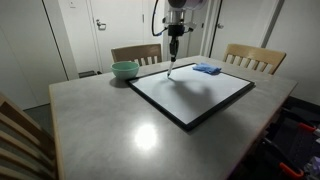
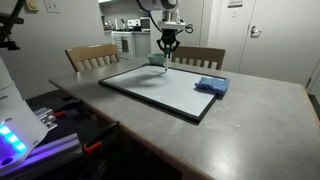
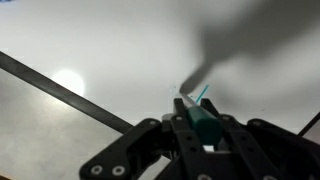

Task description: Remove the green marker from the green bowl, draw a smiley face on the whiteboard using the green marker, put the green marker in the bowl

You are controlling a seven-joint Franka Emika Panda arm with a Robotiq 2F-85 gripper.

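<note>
Pinching the green marker [image 3: 204, 118], a slim teal stick with a narrow tip, the gripper [image 3: 200, 110] is pointing it down at the black-framed whiteboard [image 3: 120, 50].

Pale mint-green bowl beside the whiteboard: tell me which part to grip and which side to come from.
Take the small round pale mint-green bowl by its rim, one finger inside and one outside the wall, coming straight down from above. It stands upright on the grey table, mouth upward, and its smooth curved sides would likely slip in a side grasp.
</note>
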